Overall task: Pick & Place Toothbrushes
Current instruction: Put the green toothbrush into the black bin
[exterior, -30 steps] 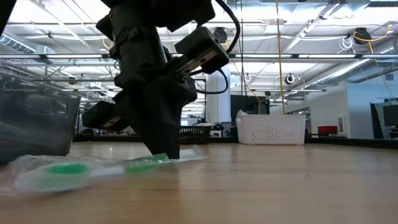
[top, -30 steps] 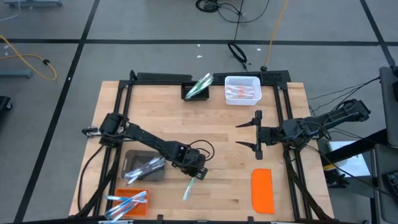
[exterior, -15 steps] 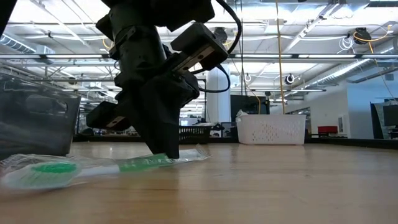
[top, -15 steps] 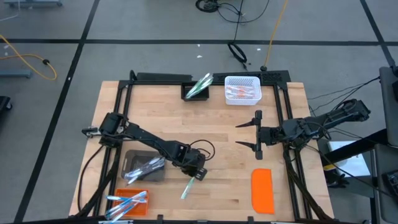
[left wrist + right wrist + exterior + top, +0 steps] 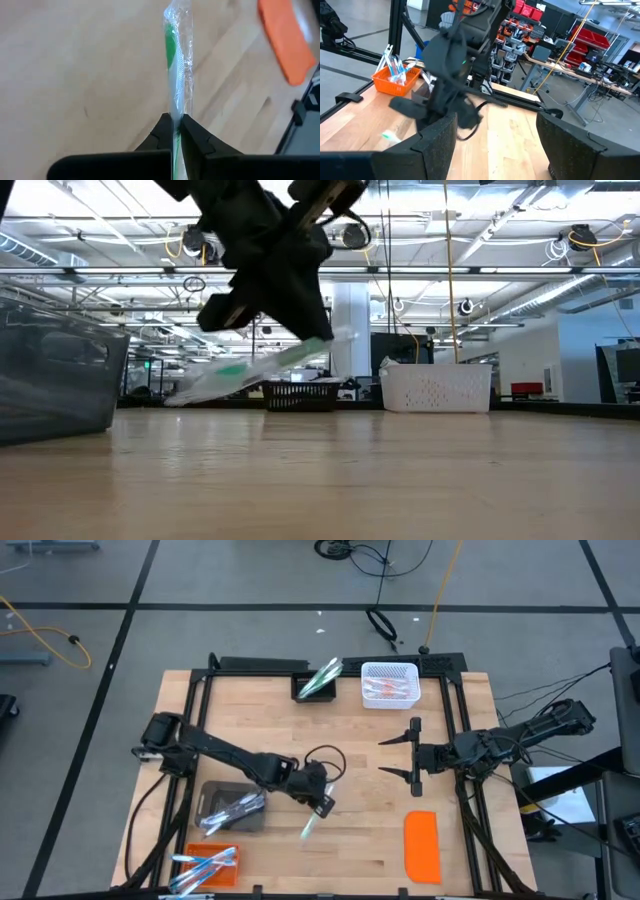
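The left gripper (image 5: 318,808) is clenched on a wrapped green toothbrush (image 5: 175,70), its two fingers (image 5: 162,131) pinching the handle so that the brush head and its clear wrapper stick out past the tips. A second ago this toothbrush lay flat on the wooden table (image 5: 360,755) beneath the gripper; now the low view shows it clear of the surface, hanging tilted with daylight under it, and the arm has drawn back toward the table's middle. In my judgement the pick is done and the carry is the step in hand. Likely destinations stand along the far edge: a white basket (image 5: 389,683) that already holds some toothbrushes, and beside it a black basket (image 5: 312,686) with more. Other toothbrushes wait in a grey bin (image 5: 232,808) and an orange basket (image 5: 208,866) at the near left corner. The flat orange lid (image 5: 421,846) lies apart, near the right side. The right gripper (image 5: 407,753) waits at the right of the table, fingers spread wide and empty.
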Controlling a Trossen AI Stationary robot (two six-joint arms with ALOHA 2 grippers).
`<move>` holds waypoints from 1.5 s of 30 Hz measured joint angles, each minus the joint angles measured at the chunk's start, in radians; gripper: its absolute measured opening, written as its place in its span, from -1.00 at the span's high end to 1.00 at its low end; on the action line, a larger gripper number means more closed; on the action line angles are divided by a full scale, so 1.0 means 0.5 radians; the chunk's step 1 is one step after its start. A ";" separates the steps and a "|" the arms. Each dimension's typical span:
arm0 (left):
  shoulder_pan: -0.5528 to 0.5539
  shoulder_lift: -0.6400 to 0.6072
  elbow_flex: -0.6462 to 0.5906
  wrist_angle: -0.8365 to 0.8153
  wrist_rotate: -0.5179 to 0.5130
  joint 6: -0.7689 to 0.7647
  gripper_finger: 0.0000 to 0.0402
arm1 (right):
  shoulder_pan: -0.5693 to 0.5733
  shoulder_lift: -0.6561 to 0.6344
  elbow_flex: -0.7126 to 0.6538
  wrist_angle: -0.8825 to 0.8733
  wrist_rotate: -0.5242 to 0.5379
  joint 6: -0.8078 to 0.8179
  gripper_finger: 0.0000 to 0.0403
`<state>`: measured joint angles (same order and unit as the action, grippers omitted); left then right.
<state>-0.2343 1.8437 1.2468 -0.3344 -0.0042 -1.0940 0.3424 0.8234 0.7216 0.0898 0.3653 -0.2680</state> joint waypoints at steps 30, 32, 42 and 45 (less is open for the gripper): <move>0.035 -0.326 0.004 1.029 -0.821 1.795 0.97 | -0.125 0.163 0.001 0.208 0.002 0.070 -0.30; 0.033 -0.326 0.004 1.044 -0.893 1.873 0.97 | -0.136 0.170 0.001 0.260 0.002 0.094 -0.30; 0.039 -0.308 0.005 1.273 -0.937 2.196 0.98 | -0.201 0.343 0.002 0.537 -0.005 0.094 -0.30; 0.040 -0.307 0.005 1.306 -0.939 2.232 0.97 | -0.202 0.393 0.002 0.619 -0.006 0.083 -0.30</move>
<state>-0.2142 1.6900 1.2491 0.3185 -0.4738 0.0222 0.2413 1.0197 0.7223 0.3993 0.3624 -0.2267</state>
